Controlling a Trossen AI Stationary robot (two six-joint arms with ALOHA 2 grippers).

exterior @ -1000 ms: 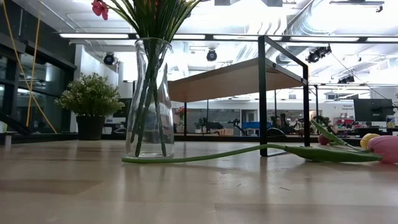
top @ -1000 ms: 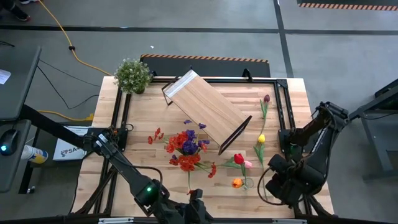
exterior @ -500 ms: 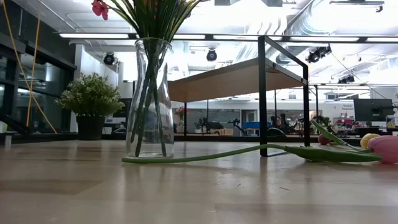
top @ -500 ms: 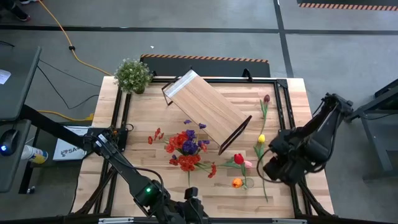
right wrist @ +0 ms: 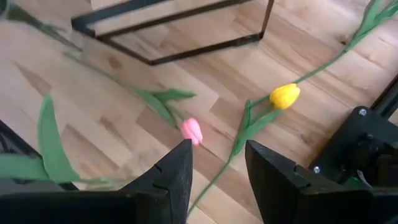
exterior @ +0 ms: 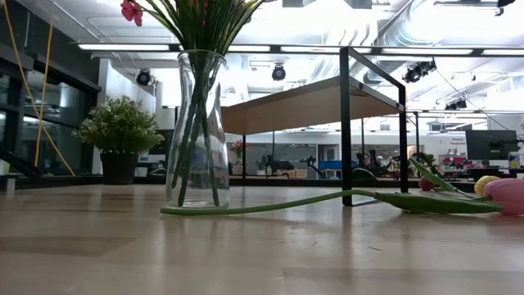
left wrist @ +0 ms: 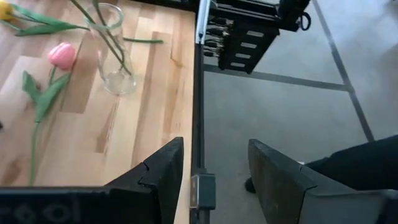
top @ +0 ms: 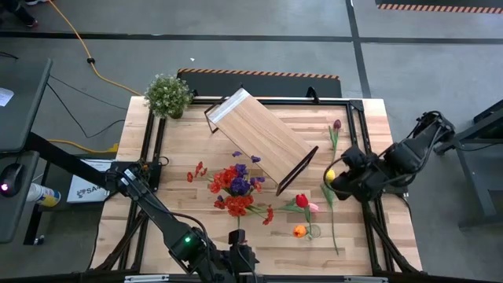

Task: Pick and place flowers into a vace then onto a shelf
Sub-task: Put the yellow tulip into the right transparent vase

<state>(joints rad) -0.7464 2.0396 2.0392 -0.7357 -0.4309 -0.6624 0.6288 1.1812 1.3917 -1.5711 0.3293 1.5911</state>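
Observation:
A clear glass vase [exterior: 196, 123] stands on the table and holds a bunch of red and purple flowers [top: 234, 187]. The wooden shelf [top: 259, 140] stands behind it on its black legs. Loose tulips lie flat on the table to the right: maroon [top: 336, 124], yellow [right wrist: 285, 95] and pink; a red and an orange [top: 299, 231] one stand in a second glass vase. My right gripper [right wrist: 217, 168] hangs open above the yellow and pink tulips, with nothing between its fingers. At the table's near edge my left gripper [left wrist: 214, 168] stands open and holds nothing, in front of the vase [left wrist: 113, 53].
A bushy potted plant [top: 167, 94] stands at the far left corner. A long green stem [exterior: 286, 203] lies on the table beside the vase. The black table frame [top: 357, 134] runs along the right edge. Bare planks lie left of the vase.
My right gripper has risen from the near right corner and swung toward the table's far edge; it now hangs over the yellow tulip, its fingers' gap unchanged. The flowers and the vases have stayed where they were.

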